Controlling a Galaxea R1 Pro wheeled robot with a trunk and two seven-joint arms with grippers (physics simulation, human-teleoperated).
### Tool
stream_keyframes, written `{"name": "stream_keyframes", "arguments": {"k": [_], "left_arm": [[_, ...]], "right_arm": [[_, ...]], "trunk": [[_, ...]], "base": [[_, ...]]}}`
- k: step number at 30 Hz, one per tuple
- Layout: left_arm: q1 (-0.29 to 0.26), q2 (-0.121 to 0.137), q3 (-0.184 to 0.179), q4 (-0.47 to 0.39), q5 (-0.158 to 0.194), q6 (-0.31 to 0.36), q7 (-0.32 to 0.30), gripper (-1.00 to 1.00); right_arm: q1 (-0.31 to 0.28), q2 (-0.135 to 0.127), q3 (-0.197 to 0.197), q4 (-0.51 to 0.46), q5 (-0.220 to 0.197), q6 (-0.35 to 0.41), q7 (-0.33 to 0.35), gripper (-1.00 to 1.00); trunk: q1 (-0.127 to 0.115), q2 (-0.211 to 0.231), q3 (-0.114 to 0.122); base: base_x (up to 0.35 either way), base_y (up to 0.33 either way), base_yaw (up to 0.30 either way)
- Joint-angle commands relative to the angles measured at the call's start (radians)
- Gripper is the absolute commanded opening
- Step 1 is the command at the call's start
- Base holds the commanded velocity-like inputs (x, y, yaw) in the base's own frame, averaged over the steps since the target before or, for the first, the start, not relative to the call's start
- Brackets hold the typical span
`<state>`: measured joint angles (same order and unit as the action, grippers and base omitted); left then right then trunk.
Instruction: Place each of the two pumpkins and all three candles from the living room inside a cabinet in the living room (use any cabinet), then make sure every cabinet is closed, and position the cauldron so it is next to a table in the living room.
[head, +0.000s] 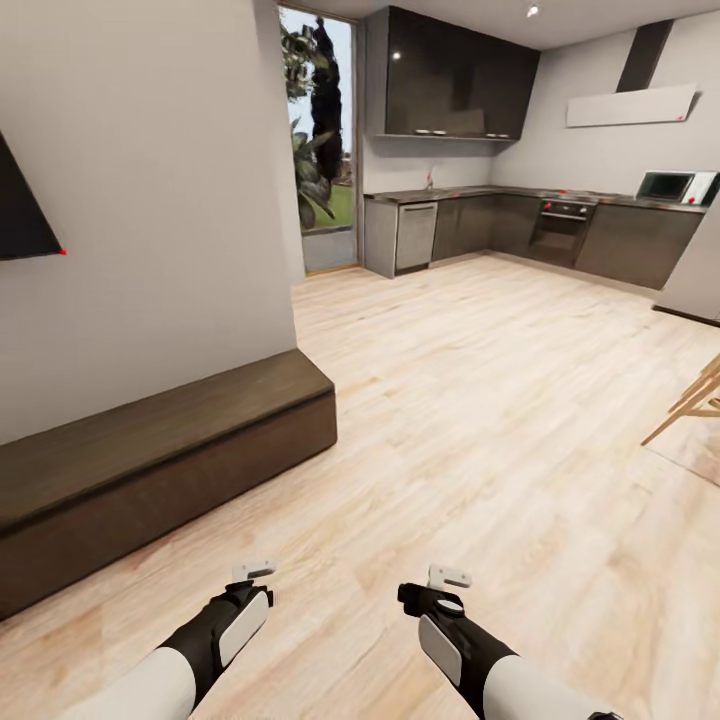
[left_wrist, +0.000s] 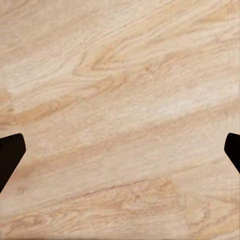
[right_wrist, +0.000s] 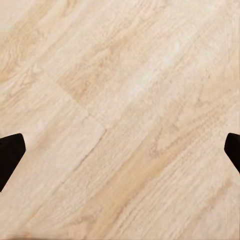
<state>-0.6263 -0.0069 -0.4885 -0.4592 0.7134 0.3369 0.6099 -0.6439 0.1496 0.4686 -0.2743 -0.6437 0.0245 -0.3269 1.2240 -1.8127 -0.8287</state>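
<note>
Well, your cabinet (head: 150, 460) sits shut, low against the wall on your left, under the TV (head: 22, 210). Your left gripper (head: 252, 572) and right gripper (head: 448, 578) hang over the wood floor (head: 480, 400), jaws wide open, holding nothing. Far ahead stands the grey kitchen (head: 520, 225), beside a tall window (head: 320, 140).

White forearms, black wrists with white side panels, seemingly pale grey-white tips on each end effector (head: 254, 572).
</note>
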Motion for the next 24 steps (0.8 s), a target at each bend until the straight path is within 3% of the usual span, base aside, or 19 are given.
{"name": "stream_keyframes", "arguments": {"k": [1,24], "left_arm": [[-0.001,0.001,-0.008,-0.001,0.006,0.004,0.007,1.00],[-0.001,0.000,-0.008,-0.001,0.006,0.004,0.008,1.00]], "right_arm": [[0.000,-0.001,0.009,-0.002,-0.007,0.003,-0.007,1.00],[0.000,-0.001,0.009,-0.002,-0.005,0.002,-0.007,1.00]], "trunk": [[0.000,0.000,-0.001],[0.000,0.000,-0.001]], "base": [[0.000,0.000,0.281],[0.003,0.000,0.281]]}}
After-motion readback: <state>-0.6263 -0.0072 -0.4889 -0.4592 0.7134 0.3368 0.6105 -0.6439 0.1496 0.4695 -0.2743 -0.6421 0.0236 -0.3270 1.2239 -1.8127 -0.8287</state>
